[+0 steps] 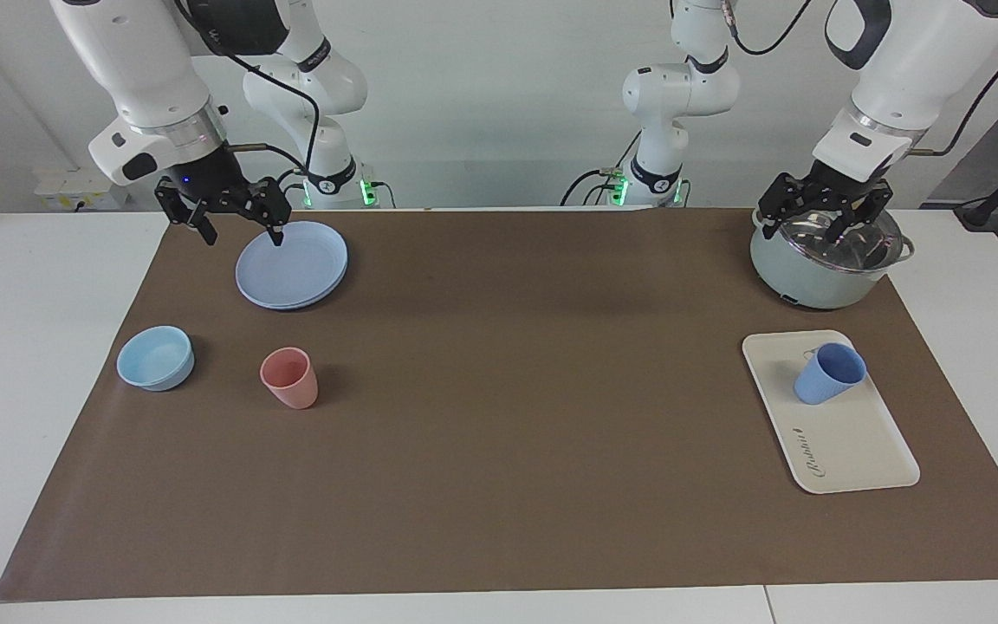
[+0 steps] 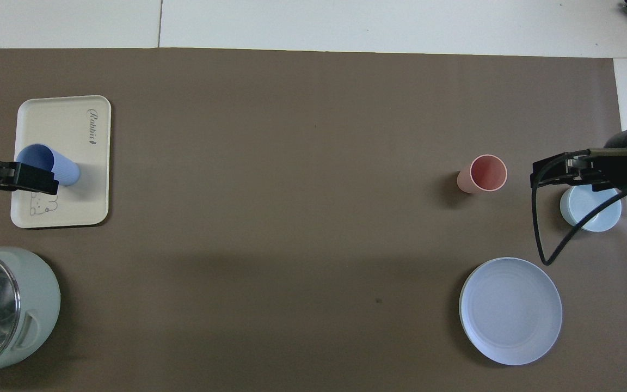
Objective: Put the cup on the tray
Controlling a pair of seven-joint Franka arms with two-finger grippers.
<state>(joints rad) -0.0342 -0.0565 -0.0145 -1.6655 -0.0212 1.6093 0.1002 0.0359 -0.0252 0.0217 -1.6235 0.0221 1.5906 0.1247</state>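
We found our right gripper (image 1: 237, 223) raised near the pink tumbler, its fingers spread and carrying nothing; we judged that arm was simply waiting, since the things at its end of the table, the light-blue bowl (image 1: 155, 357) and the pink tumbler (image 1: 289, 377), were not the ones we had been asked about. Toward the left arm's end, the cup (image 1: 828, 373) stood on the tray (image 1: 854, 451), upright and at the tray's end nearer to us, so the placing looked done. Our left gripper (image 1: 821, 213) hung high above the tray, released and holding nothing, well apart from the cup, which sat on the tray farther from us than the pot. From overhead its finger seemed to overlap the cup's rim, but we took that for height only, though we could not be sure of the clearance.
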